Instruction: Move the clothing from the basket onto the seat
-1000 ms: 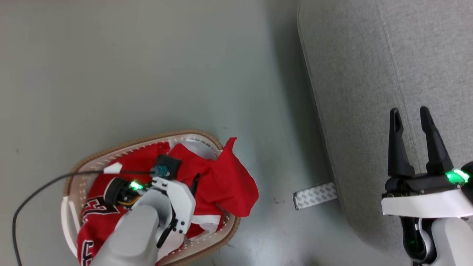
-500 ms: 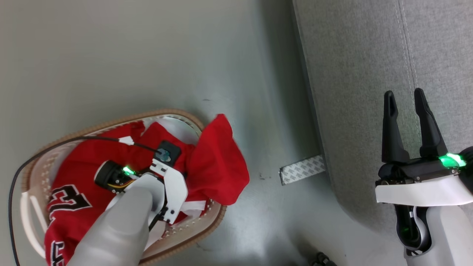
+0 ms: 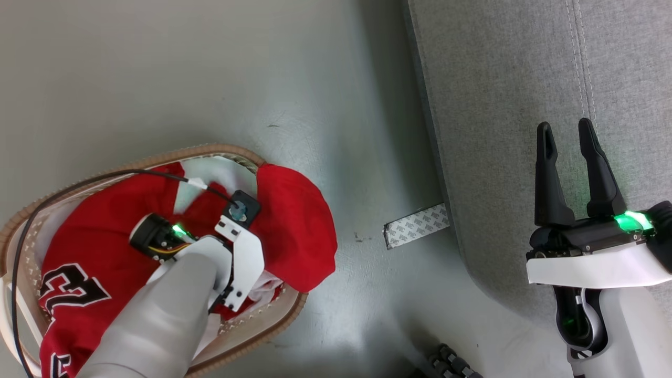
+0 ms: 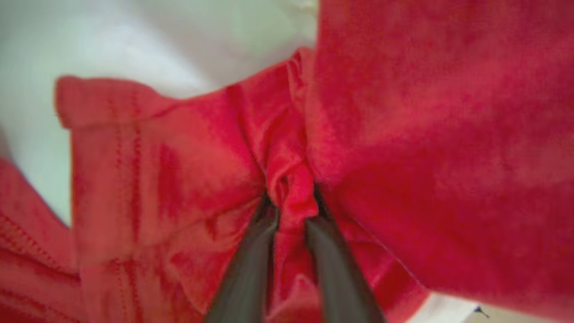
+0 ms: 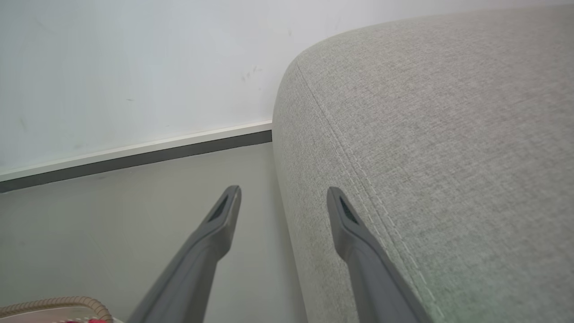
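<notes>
- My L pincer [image 4: 292, 202] is clamping a bunched fold of red garment [image 4: 403, 134], mid-frame; R pincer [image 3: 566, 131] is hanging apart, right side.
- Fabric's looking soft, light, droopy; thick bunch prob gripping best.

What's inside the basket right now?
Red clothing lies heaped in the basket, one piece draped over its rim, with the left gripper shut on a fold. Part of its white inside shows; the bottom is hidden under fabric.
</notes>
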Controlling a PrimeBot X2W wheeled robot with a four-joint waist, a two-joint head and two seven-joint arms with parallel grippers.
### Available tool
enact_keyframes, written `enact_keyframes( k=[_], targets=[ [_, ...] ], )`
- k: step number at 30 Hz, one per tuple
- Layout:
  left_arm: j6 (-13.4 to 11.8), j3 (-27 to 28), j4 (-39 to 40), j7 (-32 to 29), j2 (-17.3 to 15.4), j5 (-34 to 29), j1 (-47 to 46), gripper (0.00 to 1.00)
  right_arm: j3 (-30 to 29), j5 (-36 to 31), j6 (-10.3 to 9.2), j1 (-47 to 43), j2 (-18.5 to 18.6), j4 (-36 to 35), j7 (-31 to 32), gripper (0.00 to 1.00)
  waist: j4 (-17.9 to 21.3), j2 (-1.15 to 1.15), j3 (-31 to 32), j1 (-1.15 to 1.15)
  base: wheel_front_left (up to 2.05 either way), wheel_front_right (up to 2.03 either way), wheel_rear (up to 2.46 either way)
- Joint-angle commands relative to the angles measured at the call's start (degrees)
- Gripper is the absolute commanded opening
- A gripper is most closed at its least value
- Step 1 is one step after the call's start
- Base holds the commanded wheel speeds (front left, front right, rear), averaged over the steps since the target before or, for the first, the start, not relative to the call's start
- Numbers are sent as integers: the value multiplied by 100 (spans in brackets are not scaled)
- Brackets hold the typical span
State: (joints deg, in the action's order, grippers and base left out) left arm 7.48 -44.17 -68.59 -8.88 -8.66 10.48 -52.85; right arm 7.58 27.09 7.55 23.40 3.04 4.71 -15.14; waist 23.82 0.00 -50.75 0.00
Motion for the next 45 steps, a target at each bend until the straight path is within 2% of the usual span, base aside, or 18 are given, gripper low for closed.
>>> enact_keyframes(
  k=[1, 10, 17, 24, 33, 45],
  targets=[
    [-4, -49, -68, 23, -41, 54, 11, 0, 10, 22, -12, 84, -19, 25, 1, 100, -3, 0, 10, 0, 0, 0, 0],
    [-5, -99, -110, 384, 96, 383, 56, 0, 5, -124, -12, 44, -18, 57, 1, 100, -188, 0, 369, 0, 0, 0, 0],
    [-4, -7, -126, 1011, 350, 708, 488, 0, -180, -347, -12, -130, -4, 79, 1, 100, -499, 0, 1170, 0, 0, 0, 0],
    [-4, 17, 113, 1665, 539, 1150, 1034, 0, -265, -528, -12, -357, 185, 137, 1, 100, -924, 0, 2118, 0, 0, 0, 0],
    [-4, 33, 955, 2215, 573, 2140, 1569, 0, -272, -632, -12, -755, 349, 284, 1, 100, -1427, 0, 3343, 0, 0, 0, 0],
    [-6, 135, 2445, 2375, 274, 2657, 1834, 0, -258, -717, -12, -1270, 390, 410, 1, 100, -1840, 0, 4361, 0, 0, 0, 0]
  ],
)
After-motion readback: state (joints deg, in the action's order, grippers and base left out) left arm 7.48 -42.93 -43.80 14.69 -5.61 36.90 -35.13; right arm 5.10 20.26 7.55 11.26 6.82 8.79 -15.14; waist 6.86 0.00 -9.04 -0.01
